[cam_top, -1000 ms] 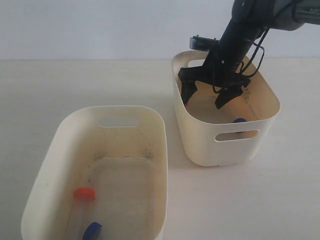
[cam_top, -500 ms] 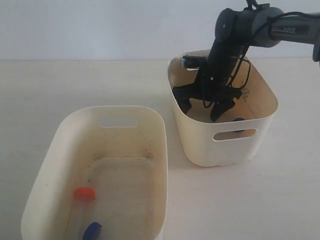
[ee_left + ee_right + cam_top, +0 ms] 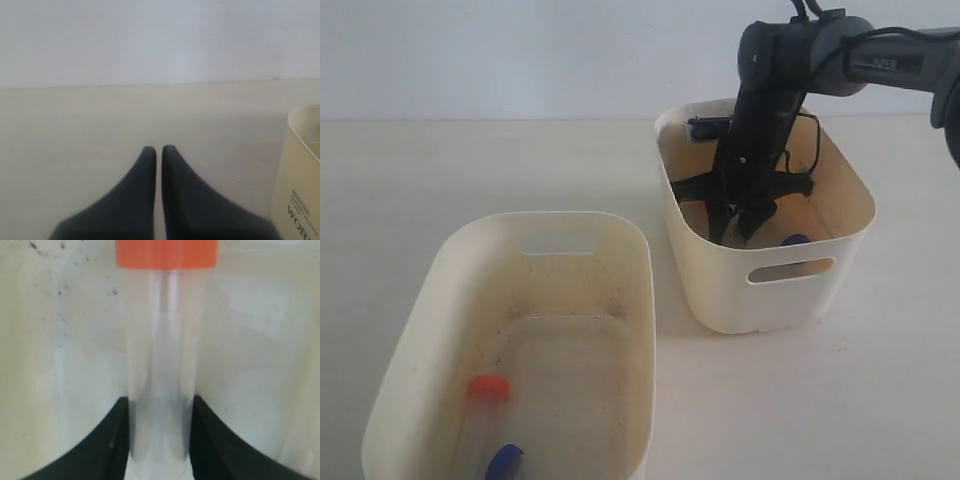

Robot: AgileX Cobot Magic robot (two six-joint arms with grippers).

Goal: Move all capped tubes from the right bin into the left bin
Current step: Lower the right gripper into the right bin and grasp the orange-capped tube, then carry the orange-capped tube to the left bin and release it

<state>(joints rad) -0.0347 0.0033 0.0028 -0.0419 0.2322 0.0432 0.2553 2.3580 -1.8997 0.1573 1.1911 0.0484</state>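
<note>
My right gripper (image 3: 735,225) reaches down inside the right bin (image 3: 720,290), the taller cream one. In the right wrist view its jaws (image 3: 160,405) press both sides of a clear capped tube (image 3: 162,340) with an orange cap (image 3: 166,252), which lies on the bin floor. A blue-capped tube (image 3: 796,240) also lies in that bin near the front wall. The left bin (image 3: 550,215), wide and shallow, holds an orange-capped tube (image 3: 489,386) and a blue-capped tube (image 3: 504,460). My left gripper (image 3: 159,150) is shut and empty over bare table, and is out of the exterior view.
The two bins stand apart on a pale table with bare surface between them. A cream bin wall (image 3: 300,175) with printed letters shows at the edge of the left wrist view; which bin it is I cannot tell. A white wall stands behind.
The right gripper has dropped lower into the right bin, and its jaws have closed from wide apart onto the orange-capped tube. The tubes in the left bin have not moved.
</note>
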